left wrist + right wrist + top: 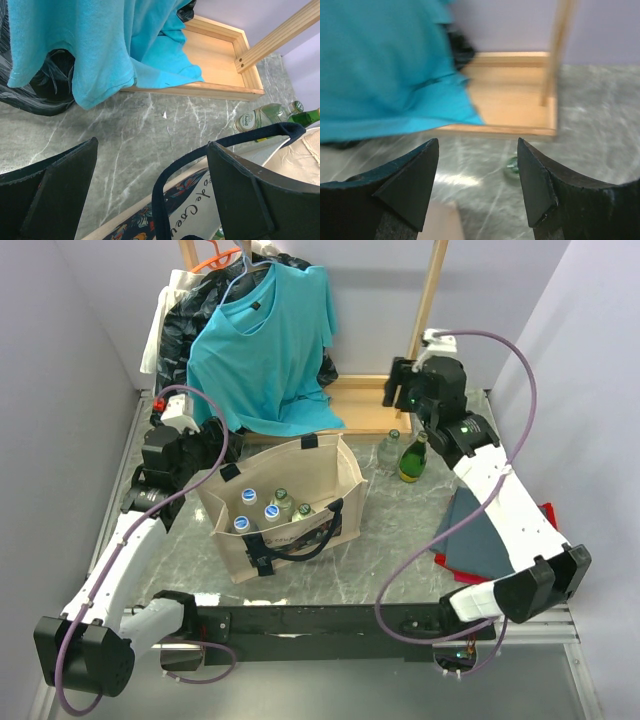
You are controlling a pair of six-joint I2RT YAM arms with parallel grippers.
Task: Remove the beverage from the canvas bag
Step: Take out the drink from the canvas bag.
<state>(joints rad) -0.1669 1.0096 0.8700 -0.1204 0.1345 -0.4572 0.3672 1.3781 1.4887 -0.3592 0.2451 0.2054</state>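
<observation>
Canvas bag point(322, 472): counter point(395, 525) centre, capped bottles point(272, 510) inside.
Green bottle point(412, 458): upright near far edge.
Right fingers point(407, 185): apart, empty, seemingly above it.
Left fingers point(55, 190): wide, empty.

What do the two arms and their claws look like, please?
Both the left arm and the right arm have white links and bulky black joints. A thin purple cable loops along each. The left claw and the right claw have broad, matte black, wedge-shaped fingers.
</observation>
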